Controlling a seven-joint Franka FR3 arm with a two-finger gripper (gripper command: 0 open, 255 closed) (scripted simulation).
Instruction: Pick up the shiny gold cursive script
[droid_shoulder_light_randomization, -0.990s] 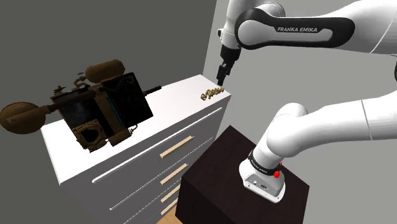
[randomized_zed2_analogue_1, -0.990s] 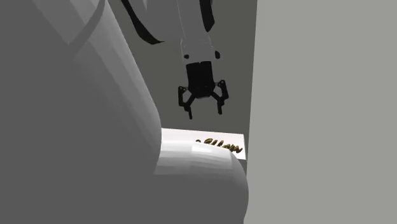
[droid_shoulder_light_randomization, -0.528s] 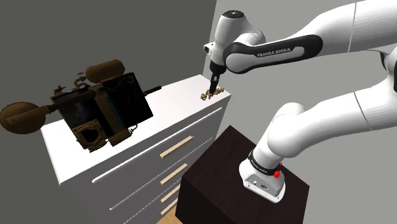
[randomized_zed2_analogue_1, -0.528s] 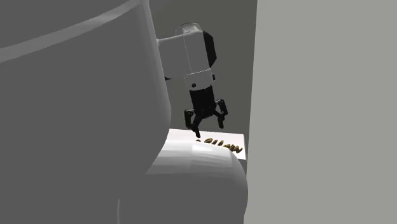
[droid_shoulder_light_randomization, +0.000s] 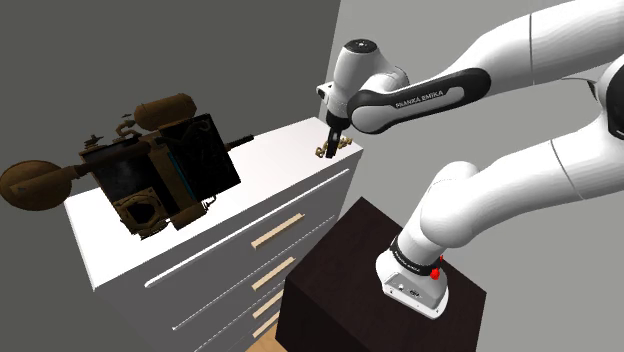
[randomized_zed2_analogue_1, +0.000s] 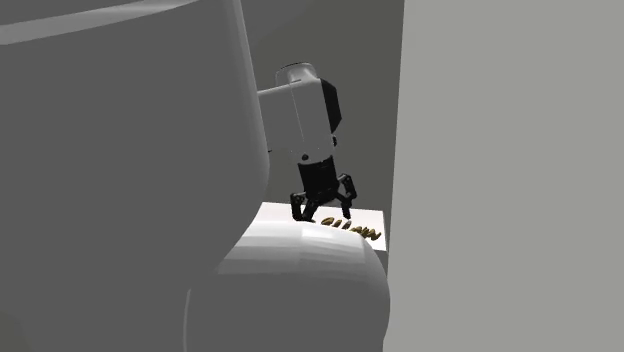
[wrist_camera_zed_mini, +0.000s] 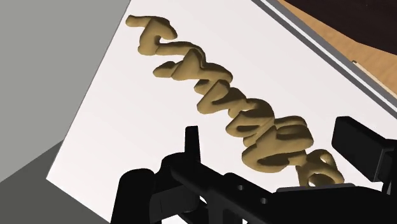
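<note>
The gripper (randomized_zed2_analogue_1: 322, 214) is hovering wide open and empty, fingers (wrist_camera_zed_mini: 359, 145) straddling one end of the gold cursive script (wrist_camera_zed_mini: 213, 89), seemingly so closing pinches across the letters; the script is lying flat by the corner of the white dresser (droid_shoulder_light_randomization: 280, 165) top.
</note>
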